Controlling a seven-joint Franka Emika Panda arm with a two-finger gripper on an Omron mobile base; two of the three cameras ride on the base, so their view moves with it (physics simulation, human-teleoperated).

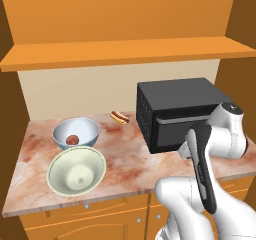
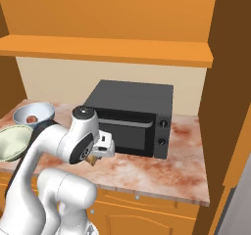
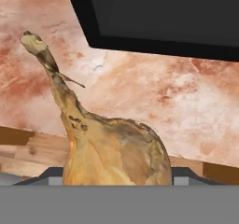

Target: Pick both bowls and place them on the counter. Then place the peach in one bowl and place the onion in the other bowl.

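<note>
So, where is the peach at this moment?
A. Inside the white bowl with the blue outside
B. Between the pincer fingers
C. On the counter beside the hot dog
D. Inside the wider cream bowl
A. The small reddish peach lies at the bottom of the blue-patterned white bowl, while the cream bowl in front of it holds nothing, and the pincer carries the onion.

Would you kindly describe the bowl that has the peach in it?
On the marbled counter, left of the black microwave, two bowls sit together. The white-and-blue bowl sits nearer the wall, deeper than the cream bowl, with the peach inside.
</note>
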